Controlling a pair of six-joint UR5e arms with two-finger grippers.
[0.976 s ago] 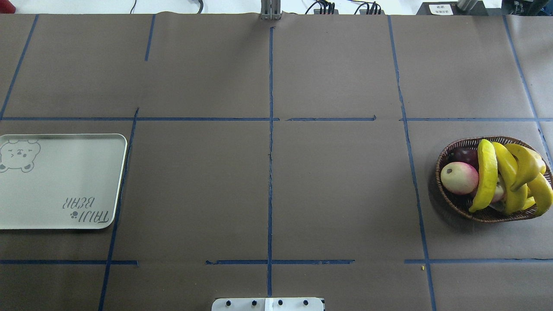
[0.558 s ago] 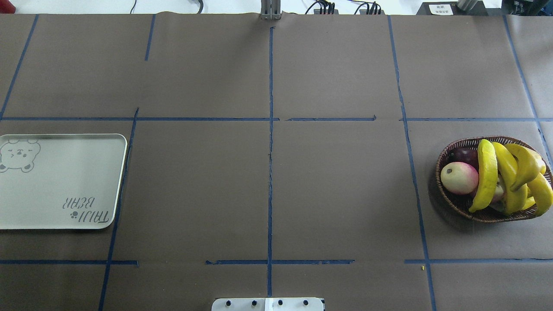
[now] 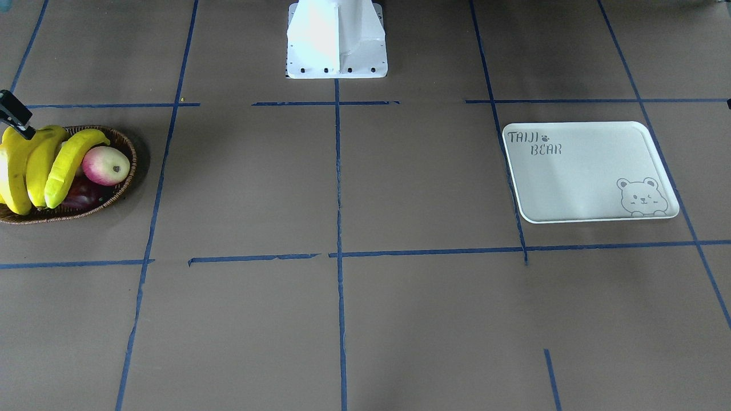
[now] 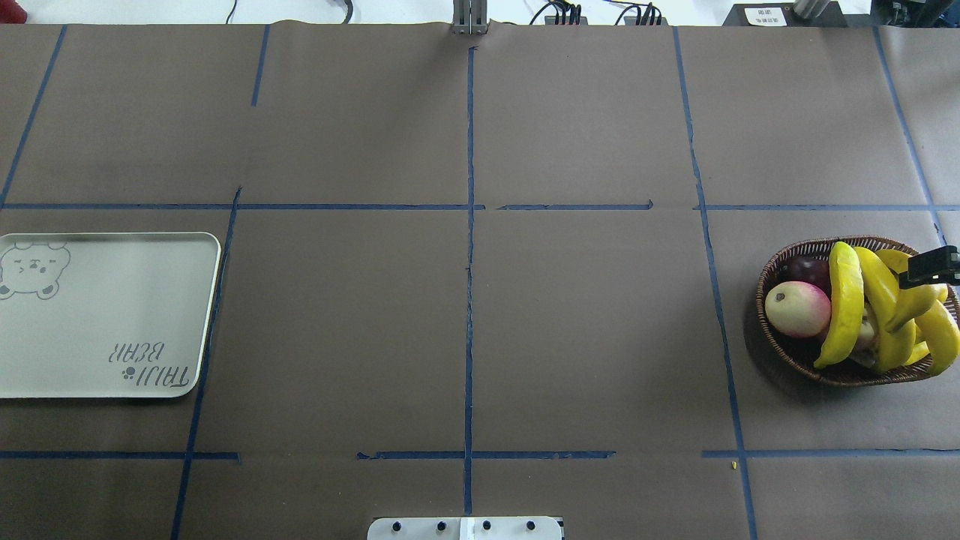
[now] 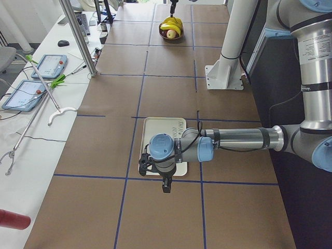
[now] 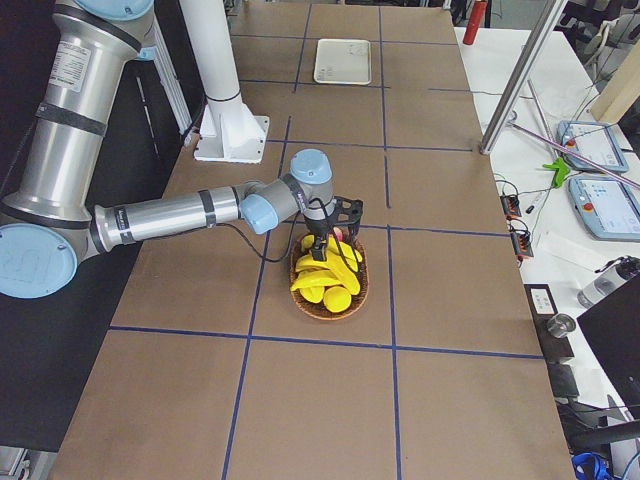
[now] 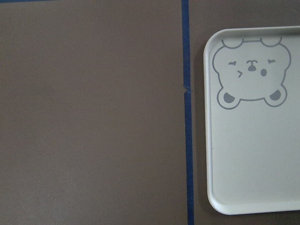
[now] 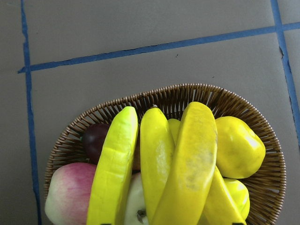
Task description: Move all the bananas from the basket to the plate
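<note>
- My right gripper [image 4: 930, 268] hovers over the long, curved, bright yellow bananas [image 8: 187, 164] piled in the oval dark brown wicker basket [image 8: 178, 93]; I cannot tell how my fingers stand.
- My left gripper [image 5: 155, 176] hangs at one end of the white rectangular bear-printed plate [image 7: 253, 164]; I cannot tell there either.

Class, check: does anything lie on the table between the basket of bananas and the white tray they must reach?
Nothing visible does: between the basket and the plate lies only bare brown table with blue tape lines.
</note>
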